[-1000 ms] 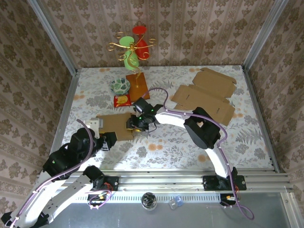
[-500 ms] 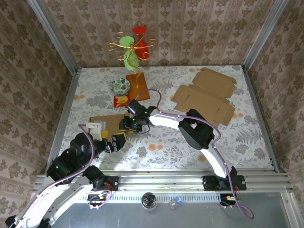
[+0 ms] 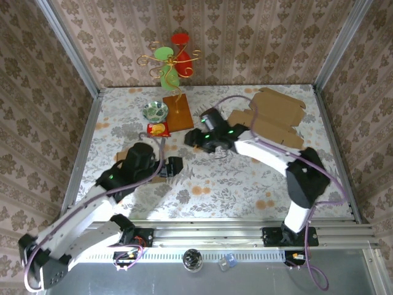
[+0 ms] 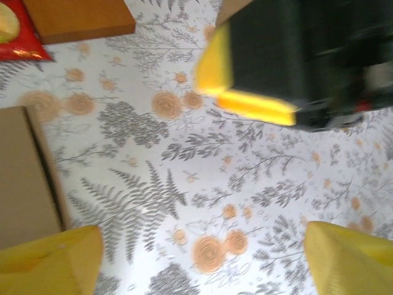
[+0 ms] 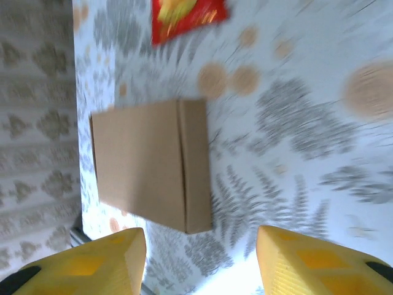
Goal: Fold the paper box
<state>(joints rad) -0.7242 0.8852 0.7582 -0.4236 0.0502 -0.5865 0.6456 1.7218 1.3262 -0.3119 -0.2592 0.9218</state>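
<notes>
Gripping: nothing; left gripper (image 4: 202,258) and right gripper (image 5: 199,258) are both hanging spread and empty.
Paper box (image 5: 150,163): is lying closed near the table's (image 3: 245,184) left edge (half under the left arm).
Handling: probably behaving as light, stiffish, crushable cardboard.
Hold: opposite side walls are looking safest, pinching gently, away from the lid seam.

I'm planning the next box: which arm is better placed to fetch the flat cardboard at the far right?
Right, probably. The right end effector, open, is nearer the flat cardboard; the left end effector hovers by the folded box, farther left.
</notes>
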